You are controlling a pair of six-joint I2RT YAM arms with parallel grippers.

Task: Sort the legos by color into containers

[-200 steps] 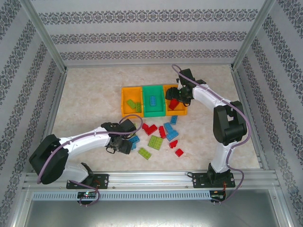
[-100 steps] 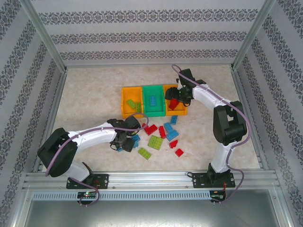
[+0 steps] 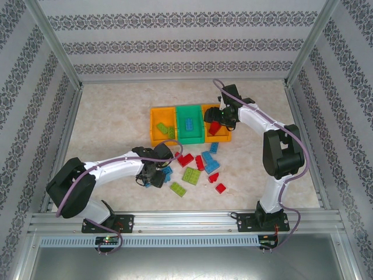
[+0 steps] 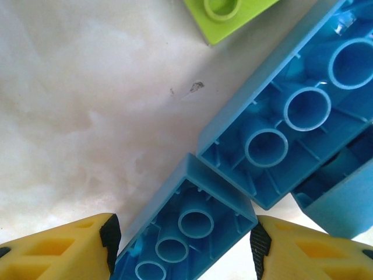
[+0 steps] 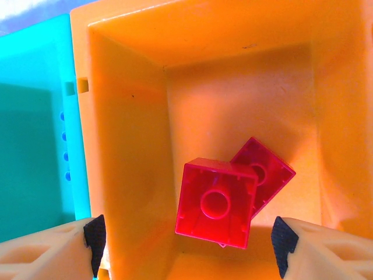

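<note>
My left gripper (image 3: 152, 178) is low on the table at the left edge of the loose legos, and its jaws (image 4: 182, 245) are partly open around an upturned blue brick (image 4: 192, 233), with a pad to each side. A second upturned blue brick (image 4: 291, 122) touches its far end. My right gripper (image 3: 217, 119) hangs open over the right orange bin (image 3: 226, 137). Between its spread fingers (image 5: 186, 239), two red bricks (image 5: 215, 201) lie loose in that bin (image 5: 134, 146). The left orange bin (image 3: 152, 116) holds green bricks (image 3: 165, 129). The green bin (image 3: 188, 108) holds a blue brick (image 3: 188, 123).
Loose legos lie in front of the bins: red ones (image 3: 185, 159), (image 3: 220, 188), green ones (image 3: 190, 175), (image 3: 178, 189), and blue ones (image 3: 210, 160). A green brick's corner (image 4: 227, 11) lies just beyond the brick between my left jaws. Patterned walls and metal rails enclose the table.
My left arm has moved slightly right, and its jaws have partly closed around the blue brick. The right arm has barely moved.
</note>
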